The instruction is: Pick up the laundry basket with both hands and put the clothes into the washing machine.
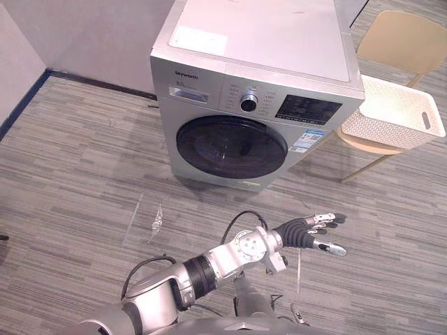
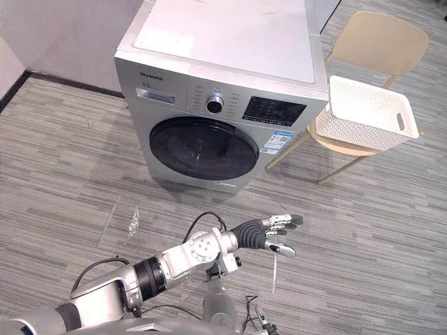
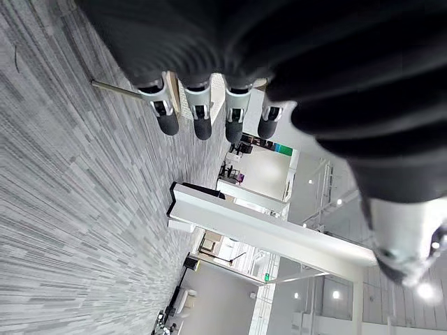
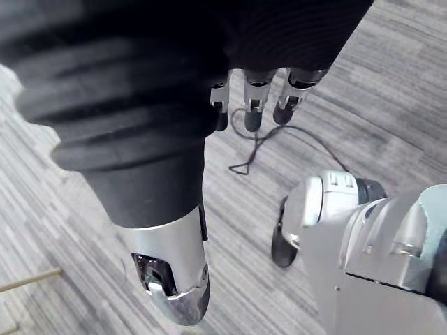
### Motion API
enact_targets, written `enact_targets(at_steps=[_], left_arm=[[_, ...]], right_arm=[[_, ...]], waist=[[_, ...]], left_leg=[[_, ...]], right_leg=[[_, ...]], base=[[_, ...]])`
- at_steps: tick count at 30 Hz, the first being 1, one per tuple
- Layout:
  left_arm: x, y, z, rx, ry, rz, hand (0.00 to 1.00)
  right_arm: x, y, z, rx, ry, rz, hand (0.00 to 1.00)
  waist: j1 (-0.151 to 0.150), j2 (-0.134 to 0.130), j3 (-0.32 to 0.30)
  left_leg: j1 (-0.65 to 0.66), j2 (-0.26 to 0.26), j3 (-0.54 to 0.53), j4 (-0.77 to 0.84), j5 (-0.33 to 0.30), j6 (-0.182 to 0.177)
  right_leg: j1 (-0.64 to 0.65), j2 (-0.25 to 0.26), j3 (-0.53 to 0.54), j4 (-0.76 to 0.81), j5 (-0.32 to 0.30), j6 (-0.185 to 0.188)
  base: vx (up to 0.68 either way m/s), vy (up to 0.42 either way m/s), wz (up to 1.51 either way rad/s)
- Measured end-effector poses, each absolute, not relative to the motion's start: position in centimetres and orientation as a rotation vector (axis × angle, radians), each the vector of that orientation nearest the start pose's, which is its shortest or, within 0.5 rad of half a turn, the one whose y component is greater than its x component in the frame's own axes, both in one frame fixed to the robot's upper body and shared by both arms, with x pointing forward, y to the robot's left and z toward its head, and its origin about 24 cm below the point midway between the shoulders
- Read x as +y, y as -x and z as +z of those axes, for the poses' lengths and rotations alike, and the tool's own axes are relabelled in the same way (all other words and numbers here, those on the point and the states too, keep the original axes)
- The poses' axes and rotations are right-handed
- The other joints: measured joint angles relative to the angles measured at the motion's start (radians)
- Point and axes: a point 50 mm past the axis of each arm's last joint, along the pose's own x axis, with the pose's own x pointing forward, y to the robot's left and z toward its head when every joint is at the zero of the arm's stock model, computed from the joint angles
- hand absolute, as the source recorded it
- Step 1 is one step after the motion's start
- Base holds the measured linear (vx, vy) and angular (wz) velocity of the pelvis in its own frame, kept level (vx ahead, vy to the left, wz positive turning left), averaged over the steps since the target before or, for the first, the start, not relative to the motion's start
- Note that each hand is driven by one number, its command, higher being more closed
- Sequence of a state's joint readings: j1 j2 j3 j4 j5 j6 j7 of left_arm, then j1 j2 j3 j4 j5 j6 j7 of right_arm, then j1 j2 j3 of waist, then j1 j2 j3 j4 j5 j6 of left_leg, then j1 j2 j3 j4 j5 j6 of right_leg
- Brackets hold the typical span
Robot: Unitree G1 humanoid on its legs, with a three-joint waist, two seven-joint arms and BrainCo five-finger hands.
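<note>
On the seat of the beige wooden chair [image 1: 401, 38], just beside the right side of the silver front-loading washing machine [image 1: 258, 42]: white perforated plastic laundry basket [image 1: 391, 112], wider than the seat and overhanging its right side. Not yet lifted. Interior looks bare white from here; can't confirm clothes. Long axis looks roughly crosswise to the line of sight, slot handle visible in the end wall away from the washer, so probably one hand per end. Round dark glass door [image 1: 230, 146] shut, likely needs opening before loading. Left hand [image 1: 314, 234] stretched forward low over the grey striped carpet floor [image 1: 70, 174], fingers straight and spread, holding nothing; basket ahead and to the right of it, well apart. Right hand [image 4: 154, 160] hanging over the floor, fingers [image 4: 251, 105] loosely extended, empty too. Basket on the right arm's side, so right hand judged better placed for the far end, left for the washer end. Plenty of bare floor in front of chair and washer. Tight spot: gap between basket end and washer wall; also thin chair legs splayed toward the washer's front corner.
</note>
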State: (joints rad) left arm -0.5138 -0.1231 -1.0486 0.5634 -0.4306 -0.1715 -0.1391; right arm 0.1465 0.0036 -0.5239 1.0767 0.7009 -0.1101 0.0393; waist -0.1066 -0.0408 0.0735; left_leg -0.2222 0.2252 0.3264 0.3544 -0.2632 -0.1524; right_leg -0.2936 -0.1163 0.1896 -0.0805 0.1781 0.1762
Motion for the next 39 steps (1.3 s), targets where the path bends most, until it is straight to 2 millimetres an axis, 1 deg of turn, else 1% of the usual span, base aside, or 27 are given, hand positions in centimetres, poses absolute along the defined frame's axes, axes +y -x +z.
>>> enact_targets(at_steps=[1, 3, 4, 5, 6, 7, 8, 9, 10, 12, 13, 16, 18, 23, 29, 33, 36, 38, 39], left_arm=[[-9.4, -21.0, 3.4, 0.073, 0.012, -1.187, 0.00], [-7.1, -22.8, 1.4, 0.156, 0.004, -1.073, 0.00], [-6.1, -23.3, 0.8, 0.185, 0.004, -1.026, 0.00], [-4.0, -24.5, -0.6, 0.242, 0.002, -0.926, 0.00], [-2.9, -24.9, -1.3, 0.271, 0.003, -0.881, 0.00], [-0.4, -25.4, -2.6, 0.320, -0.018, -0.788, 0.00], [1.9, -25.7, -3.7, 0.359, -0.044, -0.705, 0.00], [2.8, -25.8, -4.2, 0.375, -0.050, -0.672, 0.00], [5.2, -25.8, -5.1, 0.402, -0.086, -0.590, 0.00], [6.4, -25.6, -5.6, 0.422, -0.094, -0.549, 0.00], [7.7, -25.0, -6.3, 0.448, -0.086, -0.507, 0.00], [8.5, -24.1, -7.0, 0.476, -0.075, -0.477, 0.00], [8.5, -23.7, -7.3, 0.486, -0.069, -0.477, 0.00], [8.3, -23.7, -7.3, 0.487, -0.064, -0.481, 0.00], [8.2, -23.3, -7.5, 0.499, -0.041, -0.474, 0.00], [8.4, -23.0, -7.8, 0.513, -0.029, -0.463, 0.00], [9.1, -22.9, -8.3, 0.543, -0.007, -0.419, 0.00], [10.3, -22.8, -9.0, 0.579, 0.018, -0.344, 0.00], [11.7, -22.5, -9.8, 0.625, 0.036, -0.268, 0.00]], right_arm=[[-21.8, -5.0, -16.5, 0.848, -0.826, -0.940, 0.00], [-21.8, -5.6, -16.5, 0.841, -0.830, -0.926, 0.00], [-21.8, -6.0, -16.4, 0.837, -0.832, -0.919, 0.00], [-21.7, -6.7, -16.3, 0.829, -0.832, -0.902, 0.00], [-21.7, -7.0, -16.3, 0.826, -0.832, -0.894, 0.00], [-21.6, -7.8, -16.2, 0.827, -0.823, -0.865, 0.00], [-21.3, -8.2, -16.3, 0.840, -0.813, -0.839, 0.00], [-21.3, -8.5, -16.2, 0.843, -0.804, -0.823, 0.00], [-21.5, -8.9, -16.1, 0.847, -0.783, -0.802, 0.00], [-21.7, -9.1, -16.1, 0.851, -0.767, -0.787, 0.00], [-21.7, -9.2, -16.1, 0.861, -0.753, -0.772, 0.00], [-21.4, -9.3, -16.1, 0.872, -0.738, -0.745, 0.00], [-21.4, -9.1, -16.2, 0.887, -0.731, -0.741, 0.00], [-21.5, -8.9, -16.3, 0.921, -0.679, -0.704, 0.00], [-21.3, -8.2, -16.5, 0.958, -0.678, -0.710, 0.00], [-21.4, -8.1, -16.6, 0.973, -0.653, -0.696, 0.00], [-21.4, -8.1, -16.6, 0.976, -0.650, -0.694, 0.00], [-21.4, -8.0, -16.6, 0.978, -0.649, -0.696, 0.00], [-21.4, -7.8, -16.6, 0.981, -0.648, -0.697, 0.00]], waist=[[-0.002, 0.004, 0.000], [-0.001, 0.014, 0.005], [-0.001, 0.014, 0.005], [-0.001, 0.016, 0.007], [0.000, 0.018, 0.008], [0.005, 0.022, 0.009], [0.010, 0.026, 0.008], [0.016, 0.026, 0.008], [0.030, 0.034, 0.013], [0.036, 0.036, 0.013], [0.049, 0.036, 0.013], [0.055, 0.037, 0.011], [0.055, 0.037, 0.010], [0.050, 0.047, -0.002], [0.051, 0.045, -0.042], [0.053, 0.045, -0.044], [0.053, 0.045, -0.045], [0.052, 0.046, -0.045], [0.052, 0.045, -0.046]], left_leg=[[0.006, -0.003, -0.002, -0.007, 0.005, 0.000], [0.021, -0.016, -0.019, -0.034, 0.023, 0.002], [0.020, -0.021, -0.024, -0.042, 0.030, 0.003], [0.019, -0.032, -0.035, -0.060, 0.044, 0.004], [0.018, -0.036, -0.040, -0.066, 0.050, 0.005], [0.017, -0.041, -0.049, -0.075, 0.061, 0.006], [0.017, -0.047, -0.059, -0.089, 0.072, 0.006], [0.018, -0.050, -0.067, -0.097, 0.080, 0.008], [0.016, -0.056, -0.099, -0.103, 0.092, 0.009], [0.019, -0.061, -0.116, -0.112, 0.099, 0.011], [0.030, -0.070, -0.133, -0.131, 0.109, 0.013], [0.034, -0.074, -0.140, -0.138, 0.111, 0.014], [0.042, -0.076, -0.140, -0.155, 0.119, 0.013], [0.069, -0.077, -0.134, -0.188, 0.130, 0.012], [0.085, -0.080, -0.134, -0.201, 0.130, 0.013], [0.086, -0.084, -0.134, -0.201, 0.132, 0.016], [0.085, -0.086, -0.136, -0.201, 0.134, 0.018], [0.085, -0.086, -0.138, -0.202, 0.134, 0.018], [0.085, -0.086, -0.139, -0.203, 0.134, 0.018]], right_leg=[[0.005, -0.002, -0.005, 0.000, 0.000, 0.000], [0.022, -0.011, -0.021, 0.000, 0.000, 0.000], [0.022, -0.015, -0.028, -0.001, 0.000, 0.000], [0.022, -0.024, -0.039, -0.001, 0.000, 0.000], [0.022, -0.026, -0.042, -0.001, -0.001, 0.000], [0.022, -0.030, -0.049, -0.001, -0.001, 0.000], [0.023, -0.035, -0.065, -0.001, -0.001, 0.000], [0.024, -0.037, -0.069, -0.001, -0.001, 0.000], [0.036, -0.043, -0.096, -0.001, -0.003, 0.000], [0.050, -0.047, -0.117, -0.001, -0.007, 0.001], [0.064, -0.055, -0.133, -0.001, -0.012, 0.003], [0.072, -0.059, -0.142, -0.001, -0.019, 0.005], [0.072, -0.058, -0.143, -0.001, -0.021, 0.003], [0.078, -0.055, -0.146, -0.001, -0.024, 0.001], [0.089, -0.056, -0.150, -0.001, -0.024, 0.000], [0.089, -0.060, -0.152, -0.001, -0.025, -0.003], [0.089, -0.061, -0.151, -0.001, -0.029, -0.010], [0.088, -0.061, -0.151, -0.002, -0.031, -0.017], [0.088, -0.060, -0.151, -0.002, -0.032, -0.021]], base=[[-0.02, -0.041, 0.20], [-0.06, -0.040, 0.24], [-0.08, -0.039, 0.31], [-0.09, -0.045, 0.26], [-0.10, -0.046, 0.29], [-0.11, -0.057, 0.28], [-0.08, -0.048, 0.28], [-0.07, -0.055, 0.48], [-0.05, -0.039, 0.45], [-0.04, -0.027, 0.43], [-0.04, -0.016, 0.35], [-0.02, -0.009, 0.14], [0.00, 0.000, 0.00], [0.01, -0.006, -0.01], [0.00, 0.000, 0.00], [-0.05, -0.014, 0.00], [-0.07, -0.028, -0.01], [-0.07, -0.033, -0.01], [-0.04, -0.021, 0.00]])
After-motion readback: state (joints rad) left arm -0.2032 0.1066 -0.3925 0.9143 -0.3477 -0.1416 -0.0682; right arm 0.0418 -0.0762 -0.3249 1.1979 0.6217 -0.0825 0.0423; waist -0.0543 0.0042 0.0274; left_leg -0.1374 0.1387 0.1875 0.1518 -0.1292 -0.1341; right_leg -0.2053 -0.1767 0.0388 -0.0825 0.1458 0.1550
